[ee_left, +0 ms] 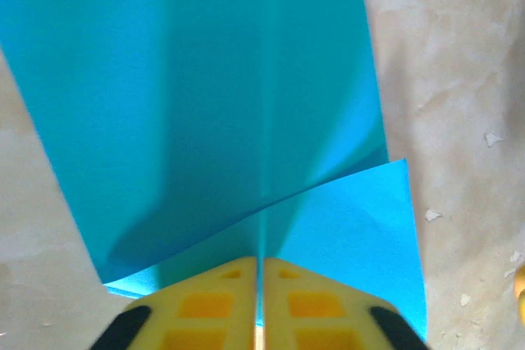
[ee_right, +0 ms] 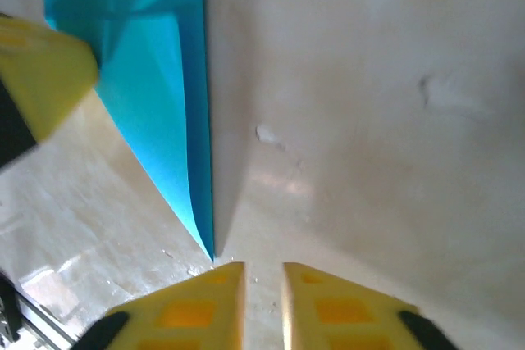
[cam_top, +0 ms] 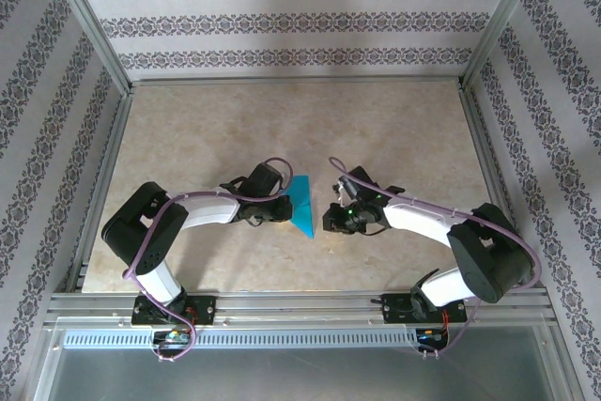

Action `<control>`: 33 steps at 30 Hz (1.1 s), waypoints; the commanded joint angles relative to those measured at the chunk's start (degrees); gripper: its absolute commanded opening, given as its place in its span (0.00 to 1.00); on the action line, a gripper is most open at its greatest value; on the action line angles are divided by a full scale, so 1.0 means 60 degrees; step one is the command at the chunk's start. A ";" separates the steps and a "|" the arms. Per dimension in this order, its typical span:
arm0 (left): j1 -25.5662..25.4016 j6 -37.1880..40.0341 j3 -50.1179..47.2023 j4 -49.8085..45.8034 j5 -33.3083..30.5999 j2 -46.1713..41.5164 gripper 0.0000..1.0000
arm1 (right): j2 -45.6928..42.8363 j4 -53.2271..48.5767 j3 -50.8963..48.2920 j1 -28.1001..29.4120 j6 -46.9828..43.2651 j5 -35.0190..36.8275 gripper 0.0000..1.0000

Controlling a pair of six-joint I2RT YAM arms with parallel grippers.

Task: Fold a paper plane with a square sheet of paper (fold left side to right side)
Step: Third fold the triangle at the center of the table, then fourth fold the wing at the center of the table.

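The square sheet of paper (cam_top: 302,202) is folded into a narrow teal-blue dart with one sharp point, lying at the table's middle between my two arms. In the left wrist view the paper (ee_left: 205,79) spreads wide, and its centre crease runs into the thin slit of my left gripper (ee_left: 261,261), which is shut on it. My left gripper (cam_top: 285,208) sits at the paper's left side. My right gripper (ee_right: 262,266) stands slightly open over bare table. The paper's sharp tip (ee_right: 210,252) ends just beyond its left fingertip. In the top view the right gripper (cam_top: 329,217) is just right of the point.
The beige tabletop (cam_top: 394,129) is fenced by a metal frame (cam_top: 296,80) and patterned walls. Small white crumbs (ee_right: 264,133) dot the surface near the paper. A yellow finger (ee_right: 41,71) of the left gripper shows beside the paper in the right wrist view.
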 commanded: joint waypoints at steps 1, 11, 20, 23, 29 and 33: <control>-0.0140 -0.0220 0.0411 -0.0470 -0.0082 -0.0460 0.17 | -0.0152 0.0643 0.0252 -0.0412 -0.0974 -0.0230 0.31; 0.0667 -0.0320 -0.0198 -0.1073 -0.0695 -0.2534 0.48 | 0.0906 0.3131 0.0454 -0.0460 -0.2217 -0.1410 0.63; 0.1717 -0.1523 -0.1624 0.0442 0.0333 -0.2869 0.54 | 0.2371 0.3404 0.1189 -0.0262 -0.2420 -0.1860 0.48; 0.1873 -0.1721 -0.1769 0.0921 0.0594 -0.2658 0.55 | 0.2499 0.3467 0.1204 -0.0233 -0.2355 -0.1927 0.36; 0.2186 -0.2014 -0.1846 0.1742 0.1174 -0.2098 0.55 | 0.2252 0.3272 0.1109 -0.0348 -0.2435 -0.1822 0.07; 0.2327 -0.2040 -0.1667 0.1977 0.1423 -0.1709 0.57 | 0.1742 0.3074 0.1030 -0.0417 -0.2484 -0.1718 0.00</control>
